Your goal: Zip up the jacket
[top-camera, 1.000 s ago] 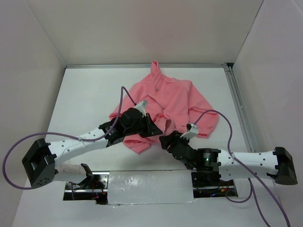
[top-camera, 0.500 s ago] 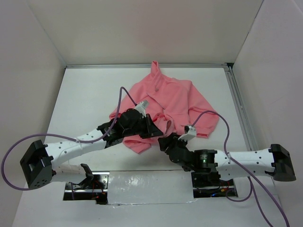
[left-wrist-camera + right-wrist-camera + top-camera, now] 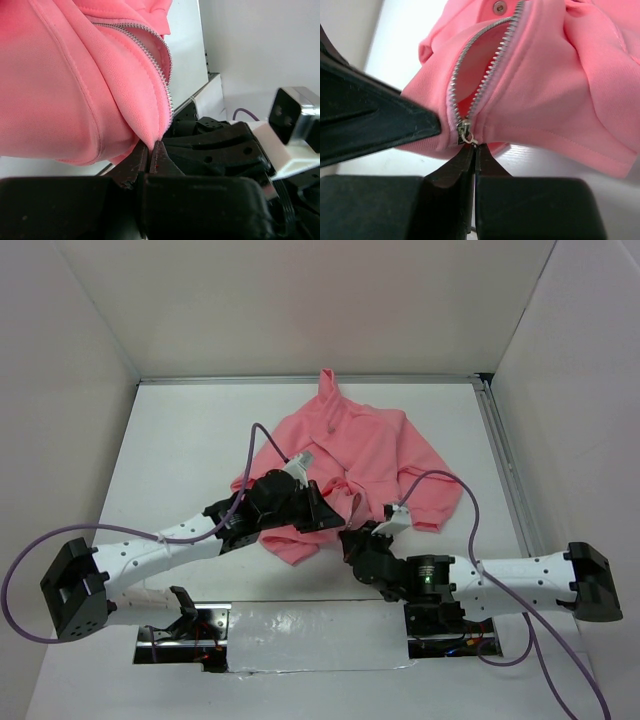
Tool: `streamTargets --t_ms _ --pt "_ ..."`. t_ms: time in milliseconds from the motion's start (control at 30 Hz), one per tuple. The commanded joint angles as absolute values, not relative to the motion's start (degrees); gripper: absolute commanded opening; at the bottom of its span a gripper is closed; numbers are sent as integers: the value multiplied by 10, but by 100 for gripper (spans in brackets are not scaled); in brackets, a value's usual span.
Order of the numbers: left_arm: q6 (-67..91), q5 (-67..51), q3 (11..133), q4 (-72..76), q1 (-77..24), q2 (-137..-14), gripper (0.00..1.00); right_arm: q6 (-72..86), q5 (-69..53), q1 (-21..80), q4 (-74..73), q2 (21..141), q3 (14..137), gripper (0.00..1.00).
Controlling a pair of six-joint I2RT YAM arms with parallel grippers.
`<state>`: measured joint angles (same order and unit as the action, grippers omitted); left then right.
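Observation:
The salmon-pink jacket lies crumpled at mid table, its near hem lifted. My left gripper is shut on the hem fold just below the open light zipper. My right gripper meets it from the right. In the right wrist view the zipper teeth spread apart above the metal slider at the bottom end. My right gripper is shut, its tips pinching the small pull tab hanging from that slider. A left finger sits just left of the slider.
A metal rail runs along the table's right edge, and white walls close in the sides and back. Purple cables loop over both arms. A foil-taped plate lies between the arm bases.
My right gripper has closed from open onto the zipper pull after edging left toward the hem. The left gripper stays shut on the hem, barely moved.

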<state>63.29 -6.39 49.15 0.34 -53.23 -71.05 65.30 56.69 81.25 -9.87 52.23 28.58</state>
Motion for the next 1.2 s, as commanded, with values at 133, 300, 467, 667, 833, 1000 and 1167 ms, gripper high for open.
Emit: streamTargets --t_ms 133,300,467,667,833,1000,1167 --pt "568 -10 531 -23 -545 -718 0 532 467 787 -193 519 389 0" --pt "484 -11 522 -17 -546 -720 0 404 94 633 -199 496 401 0" --pt "418 -24 497 21 -552 -715 0 342 -127 495 -194 487 413 0" --pt "353 -56 496 34 -552 -727 0 302 -243 422 -209 488 429 0" --pt "342 -51 485 18 -552 -730 0 270 -113 420 -291 474 474 0" --pt "296 -86 462 30 -552 -710 0 241 -98 420 -337 510 491 0" --pt "235 -107 460 16 -552 -712 0 191 -125 418 -345 527 489 0"
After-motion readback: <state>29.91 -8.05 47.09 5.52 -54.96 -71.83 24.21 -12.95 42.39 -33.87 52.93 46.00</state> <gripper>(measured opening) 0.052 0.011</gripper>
